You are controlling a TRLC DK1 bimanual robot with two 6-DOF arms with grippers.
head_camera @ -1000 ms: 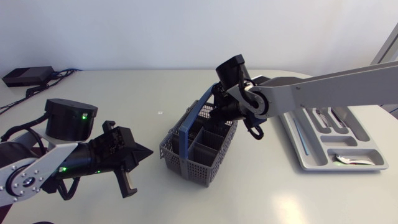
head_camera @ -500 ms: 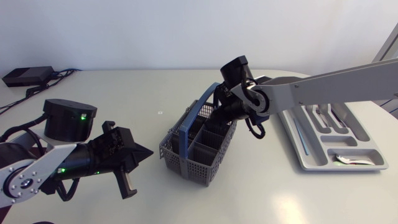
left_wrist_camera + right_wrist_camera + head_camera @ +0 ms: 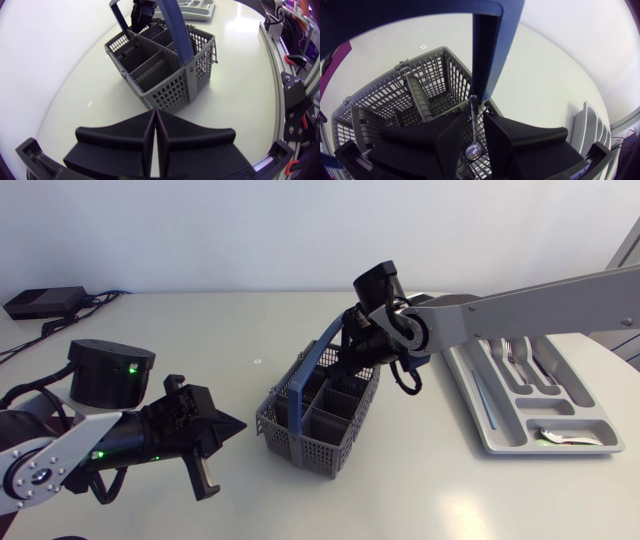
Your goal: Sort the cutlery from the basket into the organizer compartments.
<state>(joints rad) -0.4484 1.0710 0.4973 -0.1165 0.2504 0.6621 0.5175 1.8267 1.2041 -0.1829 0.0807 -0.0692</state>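
The cutlery piece (image 3: 473,149), a slim metal shaft with a rounded end (fork, knife or spoon, can't tell), sits pinched between the two fingers of the right gripper (image 3: 476,120), inside the far compartment of the basket (image 3: 300,442). Its lower part runs down along the basket wall, out of sight.

Change over the last sec: small. The right wrist swung a bit toward the organizer (image 3: 482,420), then came back slightly, and the gripper still stands about as high as before by the blue handle (image 3: 318,365). The basket itself hasn't shifted on the table.

My reading: the grasp is made and the lift-out hasn't begun yet. The piece isn't clear of the rim yet, and the handle arches right over the gripper, so the way up is tight and a snag could tip the basket.

The organizer lies well apart, w/ forks (image 3: 512,360) already in a far slot.

The left gripper (image 3: 155,137) hasn't moved, fingers pressed together on nothing, parked near the basket's other side.
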